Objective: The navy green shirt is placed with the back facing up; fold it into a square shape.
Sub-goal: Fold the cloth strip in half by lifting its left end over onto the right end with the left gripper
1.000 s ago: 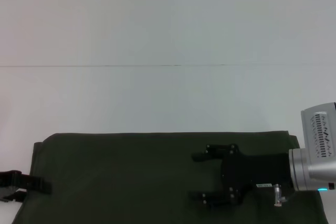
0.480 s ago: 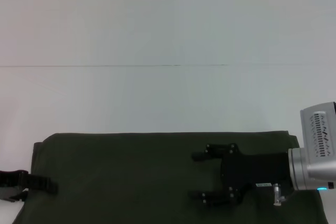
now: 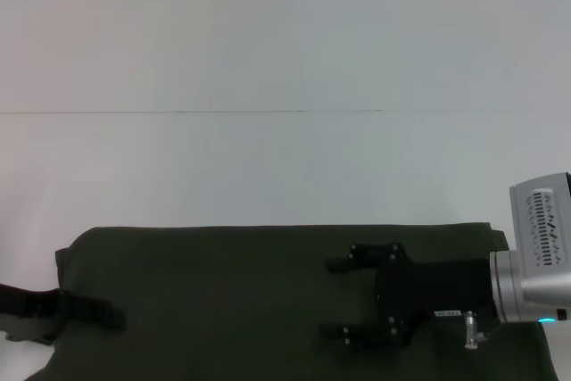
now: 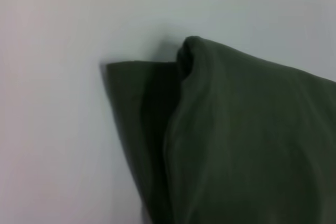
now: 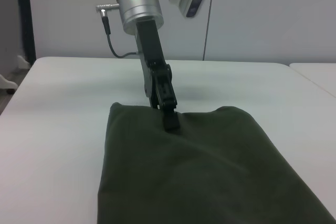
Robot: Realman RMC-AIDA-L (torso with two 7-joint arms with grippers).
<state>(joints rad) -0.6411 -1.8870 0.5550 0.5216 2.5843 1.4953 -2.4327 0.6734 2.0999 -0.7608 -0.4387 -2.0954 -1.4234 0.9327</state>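
From the head, the shirt (image 3: 268, 301) lies flat beneath the right gripper (image 3: 343, 301), jaws spread; the right wrist shows the left gripper (image 5: 170, 121) pinching its bunched edge: soft, limp cloth, best held by edges.

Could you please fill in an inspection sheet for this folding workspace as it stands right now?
Surface: white table, one thin seam line across it.
Job's things: navy green shirt, plain side up, lying as a wide band at the near edge; its left end is bunched and lifted.
Clutter: nothing seen.
Grippers: left gripper pinching the shirt's left end; right gripper open over the shirt's right half.
Cables: grey cable at the left wrist.
Surroundings: pale wall behind the table.
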